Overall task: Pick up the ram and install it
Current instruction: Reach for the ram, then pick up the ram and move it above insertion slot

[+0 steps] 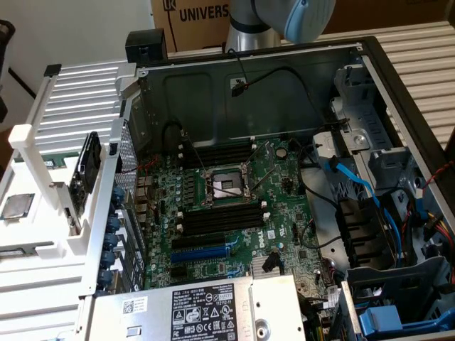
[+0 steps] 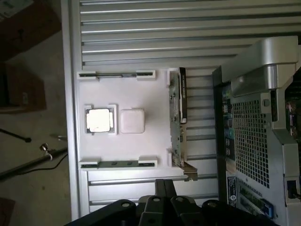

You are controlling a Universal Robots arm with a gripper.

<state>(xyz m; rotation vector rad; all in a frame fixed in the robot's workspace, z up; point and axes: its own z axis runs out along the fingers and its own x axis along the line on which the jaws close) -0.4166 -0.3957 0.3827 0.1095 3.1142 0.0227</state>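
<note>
Board (image 1: 266, 192) was green | slots (image 1: 217, 217) were black, white-clipped | expansion slot (image 1: 202, 252) was blue | cables (image 1: 353, 183) were blue | tray (image 2: 155, 108) was white | ram (image 2: 118, 164) was dark | table (image 2: 150, 33) was grey, ribbed | grille (image 2: 249, 136) was meshed | gripper (image 2: 163, 188) was black

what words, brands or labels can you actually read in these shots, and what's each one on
"UNIVERS": on the cardboard box, the rest of the word hidden.
"DELL": at the top of the label on the power supply; its finer print is too small to read.
Sticker on the computer case, wrist view: too blurred to read.
</note>
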